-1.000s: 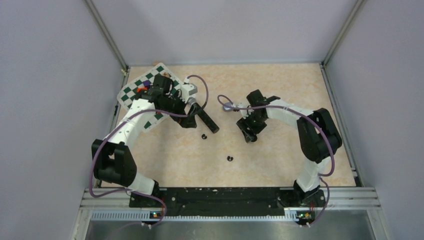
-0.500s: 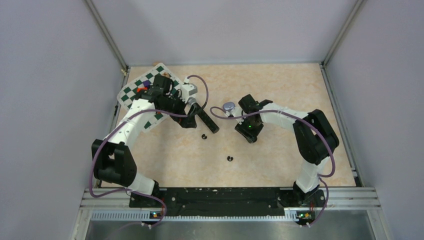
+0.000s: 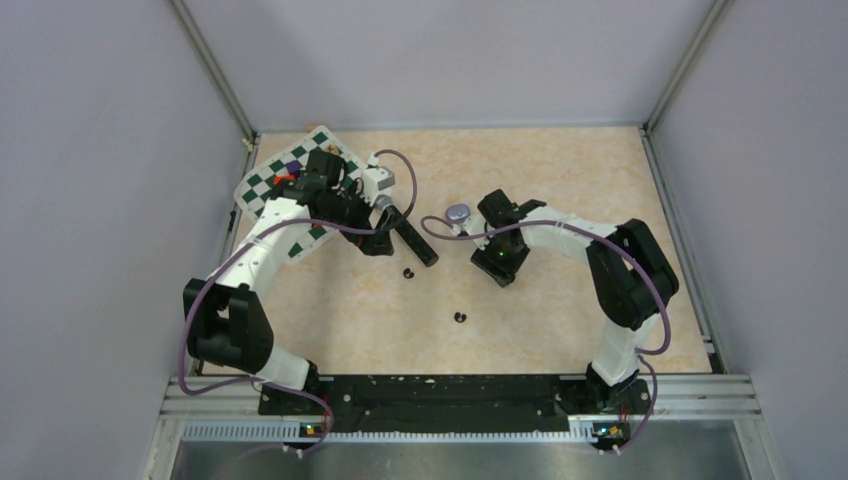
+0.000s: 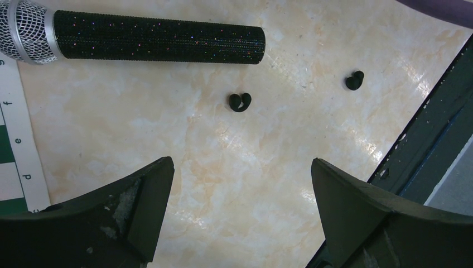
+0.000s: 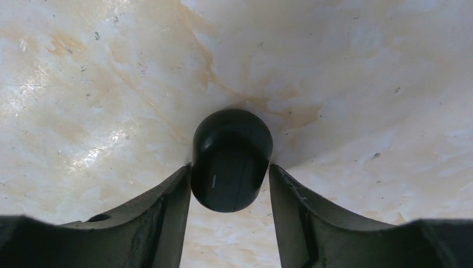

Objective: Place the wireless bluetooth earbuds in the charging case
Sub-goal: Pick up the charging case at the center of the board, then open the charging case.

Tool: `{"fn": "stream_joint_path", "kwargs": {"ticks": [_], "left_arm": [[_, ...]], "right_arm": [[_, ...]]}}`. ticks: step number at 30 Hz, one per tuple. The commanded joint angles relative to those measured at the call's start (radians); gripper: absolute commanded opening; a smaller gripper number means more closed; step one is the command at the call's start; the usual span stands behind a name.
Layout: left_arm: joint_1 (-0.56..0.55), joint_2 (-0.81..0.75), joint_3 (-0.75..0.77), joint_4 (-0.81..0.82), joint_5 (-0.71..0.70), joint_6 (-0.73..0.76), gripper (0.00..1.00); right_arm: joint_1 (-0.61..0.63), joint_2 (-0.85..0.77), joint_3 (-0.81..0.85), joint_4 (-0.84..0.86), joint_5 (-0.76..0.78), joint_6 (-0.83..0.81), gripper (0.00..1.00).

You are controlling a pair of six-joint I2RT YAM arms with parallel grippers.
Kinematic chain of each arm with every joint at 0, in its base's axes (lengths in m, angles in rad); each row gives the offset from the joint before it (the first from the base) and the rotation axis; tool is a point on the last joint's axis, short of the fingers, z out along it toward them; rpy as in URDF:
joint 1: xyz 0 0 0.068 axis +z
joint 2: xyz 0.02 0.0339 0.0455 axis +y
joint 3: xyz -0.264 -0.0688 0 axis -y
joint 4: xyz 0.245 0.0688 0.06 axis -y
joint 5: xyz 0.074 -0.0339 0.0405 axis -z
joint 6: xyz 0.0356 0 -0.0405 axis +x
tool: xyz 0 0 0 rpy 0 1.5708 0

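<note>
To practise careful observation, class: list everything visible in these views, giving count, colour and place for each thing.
black earbuds: two, black, loose on the table, apart
microphone: one, black with silver head, lying beyond the earbuds
black case: one, black, between the right jaws
pale purple rounded item: one, on the table between the arms; identity unclear
checkerboard: one, green and white, far left corner
small bits: purple and orange, on the checkerboard; too small to tell
table: one, mottled beige
left gripper: jaws open, above the table near the microphone
right gripper: jaws closed on the black case
</note>
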Motion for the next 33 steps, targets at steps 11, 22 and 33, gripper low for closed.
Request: {"fn": "stream_joint_path", "kwargs": {"ticks": [11, 22, 33], "left_arm": [[-0.006, 0.048, 0.161, 0.069, 0.09, -0.069, 0.99], [-0.183, 0.304, 0.599, 0.208, 0.215, -0.447, 0.99], [-0.405, 0.399, 0.638, 0.15, 0.185, -0.422, 0.98]], "right_arm": [[0.005, -0.266, -0.048, 0.174, 0.04, -0.127, 0.25], [0.044, -0.628, -0.194, 0.521, -0.037, -0.195, 0.23], [0.054, -0.736, -0.293, 0.558, -0.099, -0.19, 0.22]]}}
